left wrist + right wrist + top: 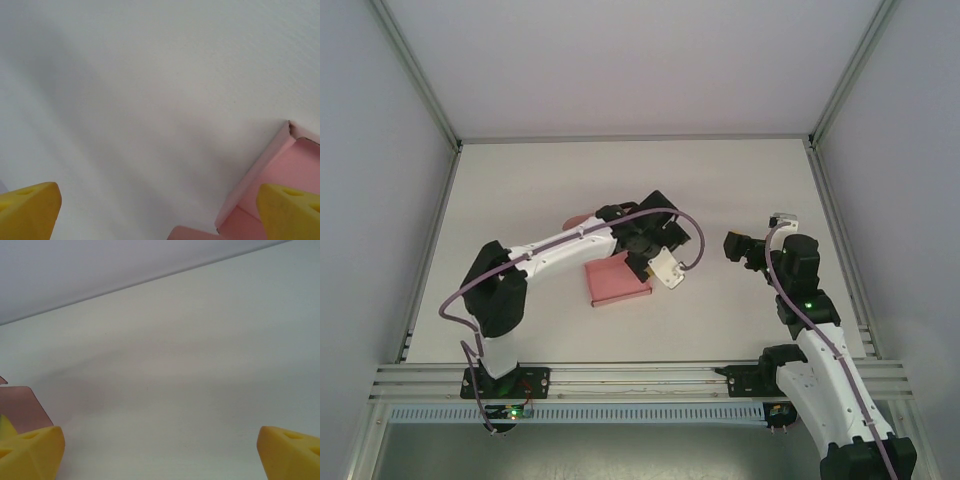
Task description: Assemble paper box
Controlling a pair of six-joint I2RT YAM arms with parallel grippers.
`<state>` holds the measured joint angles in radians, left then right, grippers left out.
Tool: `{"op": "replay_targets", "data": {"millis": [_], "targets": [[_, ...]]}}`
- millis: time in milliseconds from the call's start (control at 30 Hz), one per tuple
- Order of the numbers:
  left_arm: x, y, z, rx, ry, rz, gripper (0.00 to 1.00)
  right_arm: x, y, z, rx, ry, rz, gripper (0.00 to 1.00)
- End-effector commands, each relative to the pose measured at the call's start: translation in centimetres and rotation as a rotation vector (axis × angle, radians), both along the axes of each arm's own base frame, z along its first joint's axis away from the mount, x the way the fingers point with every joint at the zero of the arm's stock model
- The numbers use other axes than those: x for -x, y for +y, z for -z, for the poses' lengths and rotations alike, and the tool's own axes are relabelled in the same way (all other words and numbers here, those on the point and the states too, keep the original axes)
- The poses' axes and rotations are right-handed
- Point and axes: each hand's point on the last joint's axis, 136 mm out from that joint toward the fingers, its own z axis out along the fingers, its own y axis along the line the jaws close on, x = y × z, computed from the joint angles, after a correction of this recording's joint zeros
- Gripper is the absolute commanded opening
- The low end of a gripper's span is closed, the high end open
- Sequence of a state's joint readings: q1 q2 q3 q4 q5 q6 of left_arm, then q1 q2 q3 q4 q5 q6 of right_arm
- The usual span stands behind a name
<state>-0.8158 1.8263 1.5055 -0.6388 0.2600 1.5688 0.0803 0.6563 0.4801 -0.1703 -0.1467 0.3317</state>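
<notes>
The pink paper box (617, 281) lies flat on the white table, its far edge under my left wrist. A small pink flap (577, 220) pokes out behind the left forearm. My left gripper (638, 240) hovers well above the table, beside the box's right edge. In the left wrist view the left gripper (160, 212) is open over bare table, and the box's raised wall and inner panel (295, 165) sit by the right fingertip (290, 210). My right gripper (732, 245) is open to the right of the box, apart from it. The right wrist view has that gripper (160, 452) empty, with a pink corner (22, 407) at far left.
Metal frame rails (640, 378) run along the near table edge, and frame posts (430, 90) stand at the back corners. White walls close the cell on three sides. Bare tabletop (640, 175) stretches beyond the box.
</notes>
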Motion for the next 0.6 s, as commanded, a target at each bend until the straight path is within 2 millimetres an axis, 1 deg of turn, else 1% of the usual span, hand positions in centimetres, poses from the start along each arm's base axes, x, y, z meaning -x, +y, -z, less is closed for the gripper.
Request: {"op": "replay_targets", "data": {"millis": [0, 33, 67, 100, 133, 167, 200, 233, 267, 333, 367, 500, 567], "targets": [[-3.2, 0.8, -7.9, 0.287, 0.059, -0.194, 1.00, -0.5, 0.1, -1.1, -0.010, -0.011, -0.002, 0.98], [-4.8, 1.3, -8.9, 0.330, 0.026, -0.265, 1.00, -0.6, 0.2, -1.1, -0.014, -0.011, -0.010, 0.98], [-6.8, 1.8, -10.4, 0.397, -0.011, -0.365, 1.00, -0.7, 0.4, -1.1, -0.020, -0.007, -0.017, 0.98], [-9.1, 2.5, -12.1, 0.484, -0.025, -0.496, 1.00, -0.9, 0.4, -1.0, -0.027, 0.000, -0.015, 0.98], [-11.6, 3.6, -14.3, 0.600, -0.014, -0.672, 1.00, -1.1, 0.6, -1.0, -0.037, 0.005, -0.018, 0.98], [-13.8, 5.2, -16.0, 0.690, 0.012, -0.846, 1.00, -1.3, 0.8, -1.0, -0.045, 0.003, -0.029, 0.98], [-15.3, 7.0, -17.1, 0.749, 0.050, -0.996, 1.00, -1.5, 1.1, -1.0, -0.056, 0.002, -0.042, 0.98], [-16.6, 9.1, -17.9, 0.802, 0.089, -1.146, 1.00, -1.7, 1.5, -0.9, -0.064, 0.004, -0.062, 0.98], [-17.5, 11.1, -18.3, 0.849, 0.118, -1.278, 1.00, -2.0, 1.8, -0.9, -0.069, 0.009, -0.078, 0.98], [-18.4, 15.0, -18.6, 0.958, 0.172, -1.517, 1.00, -2.6, 2.4, -0.6, -0.060, 0.035, -0.105, 0.98], [-18.3, 16.4, -18.2, 0.986, 0.205, -1.594, 1.00, -2.8, 2.8, -0.5, -0.052, 0.046, -0.116, 0.98], [-16.7, 22.1, -16.4, 1.084, 0.242, -1.880, 1.00, -4.0, 5.2, 0.2, 0.017, 0.096, -0.190, 0.98], [-15.3, 26.0, -15.0, 1.113, 0.229, -2.087, 1.00, -4.7, 6.5, 0.6, 0.063, 0.108, -0.220, 0.98]]}}
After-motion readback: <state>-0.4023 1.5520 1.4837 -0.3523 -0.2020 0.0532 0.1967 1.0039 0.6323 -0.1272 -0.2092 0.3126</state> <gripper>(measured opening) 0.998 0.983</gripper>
